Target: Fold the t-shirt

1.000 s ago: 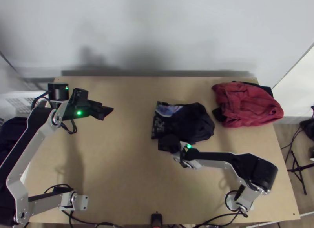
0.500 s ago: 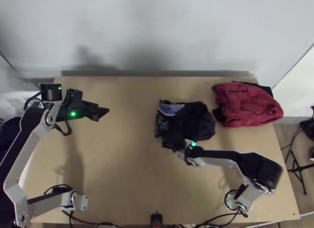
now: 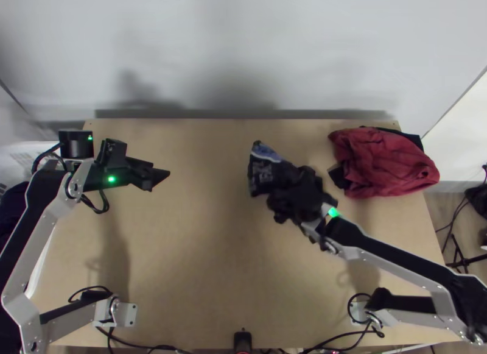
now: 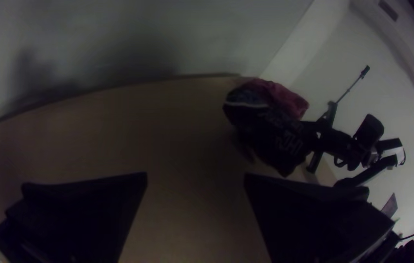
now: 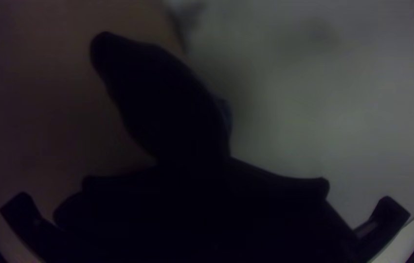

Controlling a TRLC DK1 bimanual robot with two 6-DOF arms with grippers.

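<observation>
Seen from where I stand, the dark t-shirt (image 3: pixel 265 174) sits just right of the middle of the scene, gathered into a small bundle, its long axis slanting from far left to near right. Its near-right end is in the right arm's claw (image 5: pixel 194 168), which looks clamped on the cloth; the printed part, with pale lettering and a blue patch, sticks out beyond it, toward the far left. I'd say the bundle is lifted off the tabletop (image 3: pixel 201 262), though I cannot tell whether its lowest edge touches.

Well apart, over on the left, the left arm's claw (image 4: pixel 195 176) has its 2 fingers spread with nothing between them, pointing right, roughly at the shirt. So the right arm is much the nearer and has the shirt already.

What matters next, to my eye, is the red cloth (image 3: pixel 386 162): it lies to the right of the shirt and a little farther off, near the claw's side rather than the free end. If the folding is mostly done, as the compact shape suggests, the move calls for a short carry right and a turn to lay the bundle flat. Held by 1 end, it could sag and come undone.
</observation>
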